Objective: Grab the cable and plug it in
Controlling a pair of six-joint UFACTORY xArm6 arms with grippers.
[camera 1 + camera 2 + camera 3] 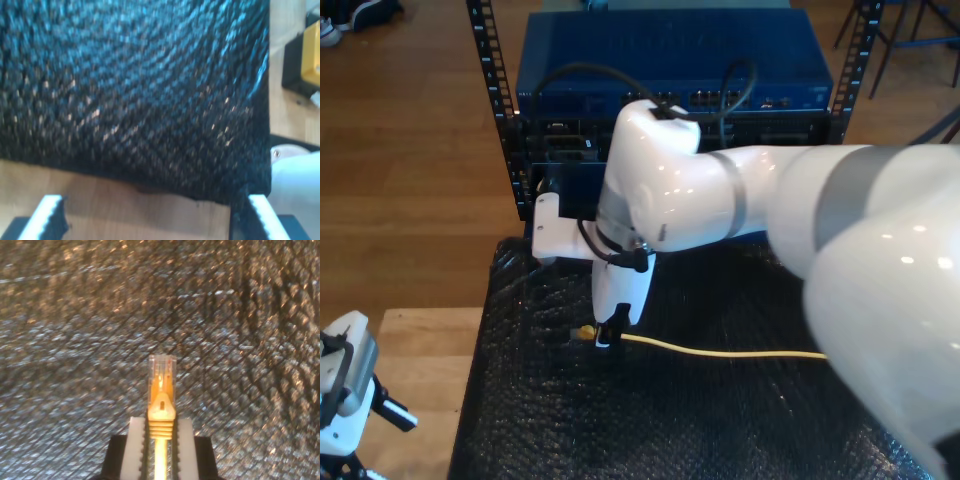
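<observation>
Yellow network cable [720,351]: held up over the black woven mat [720,420] at the centre of the exterior view, running off toward that view's right. Its clear plug [162,371] juts past my second gripper [160,426], which is clenched on the yellow boot. My first gripper [150,212]: jaws spread, nothing between them, over the mat's edge and wooden table [100,210]. Blue rack unit [665,60]: top centre of the exterior view.

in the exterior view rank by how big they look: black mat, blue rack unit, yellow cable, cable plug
1. black mat
2. blue rack unit, though it stands farther from the camera, so this order is unsure
3. yellow cable, long but thin
4. cable plug, held in my second gripper
</observation>
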